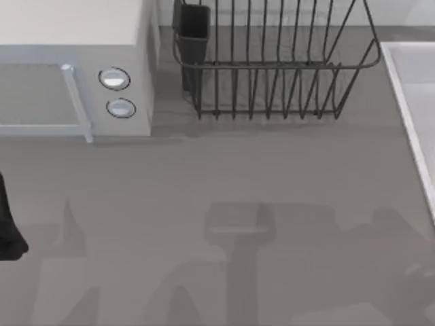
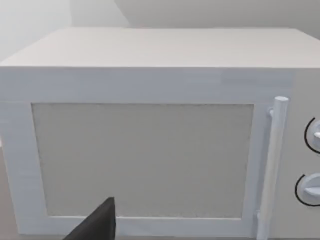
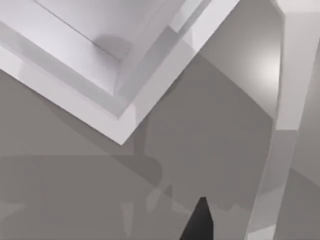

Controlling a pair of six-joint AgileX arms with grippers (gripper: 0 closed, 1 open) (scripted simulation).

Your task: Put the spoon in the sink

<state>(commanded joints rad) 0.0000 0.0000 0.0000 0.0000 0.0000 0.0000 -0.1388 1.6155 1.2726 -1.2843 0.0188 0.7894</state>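
Sink and microwave cut by top view's edges

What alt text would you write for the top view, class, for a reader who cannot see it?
A bare grey tabletop crossed by soft shadows fills most of the view. Along the far edge stand a white box-shaped microwave with two round knobs at left, a dark wire dish rack mid-way, and a pale grey-white sink's raised rim at right.

We see a white microwave, a dark wire dish rack, a pale grey-white sink and a grey table.
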